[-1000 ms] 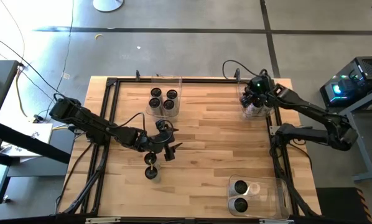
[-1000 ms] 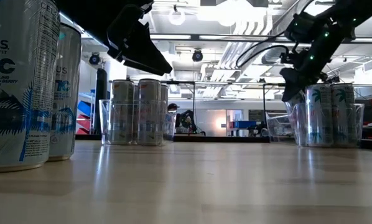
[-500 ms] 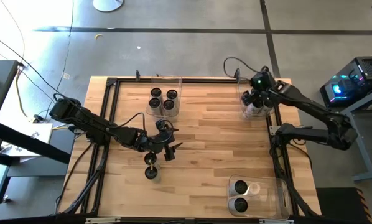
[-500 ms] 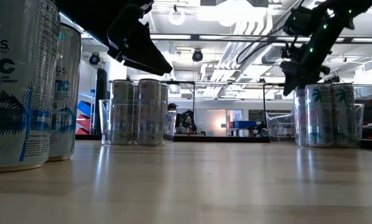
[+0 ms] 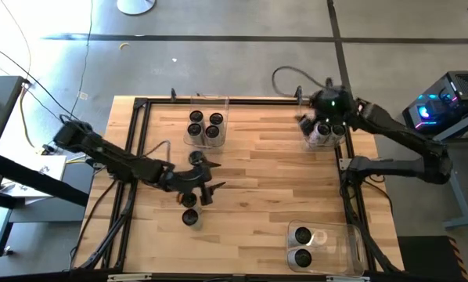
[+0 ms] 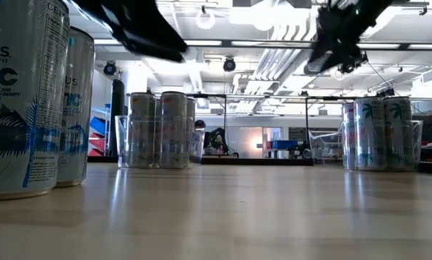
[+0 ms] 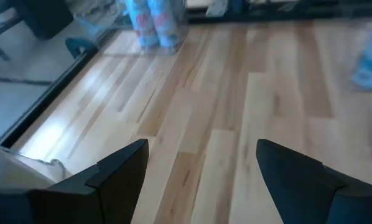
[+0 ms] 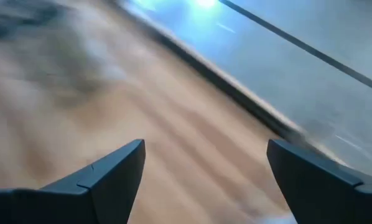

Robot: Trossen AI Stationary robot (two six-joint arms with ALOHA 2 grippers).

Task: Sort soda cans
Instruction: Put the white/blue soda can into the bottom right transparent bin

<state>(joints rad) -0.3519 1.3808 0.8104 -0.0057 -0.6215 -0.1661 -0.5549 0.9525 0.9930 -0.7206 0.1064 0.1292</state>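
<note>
Overhead, the wooden table [image 5: 250,188], edged by a black frame [image 5: 140,106], carries three clear plastic bins. Both arms enter from opposite sides: the left arm [image 5: 109,157] reaches across the near-left boards, the right arm [image 5: 398,133] across the far-right corner.

Beside the right gripper [image 5: 322,110], directly under it, stands the far-right bin [image 5: 322,137] holding upright soda cans [image 6: 375,134] with palm-tree prints. Its fingers [image 8: 111,174] stand wide apart with nothing between them; the wrist view past them is motion-blurred.

Well away from both grippers, the far-left bin [image 5: 205,125] holds four cans [image 5: 206,125], and the near-right bin [image 5: 324,247] holds two cans [image 5: 302,245].

The left gripper [image 5: 200,174] hovers above the boards with its fingers [image 7: 120,171] spread and empty. Just beside it, toward the near edge, two cans stand upright on the bare table, apart from the fingers; nothing lies between cans and gripper.

Close to the low camera, two tall cans [image 6: 28,101] with pale blue labels fill the frame's edge.

Around the table lies a grey concrete floor [image 5: 218,47]; the low view shows a workshop ceiling with lamps [image 6: 209,16].
</note>
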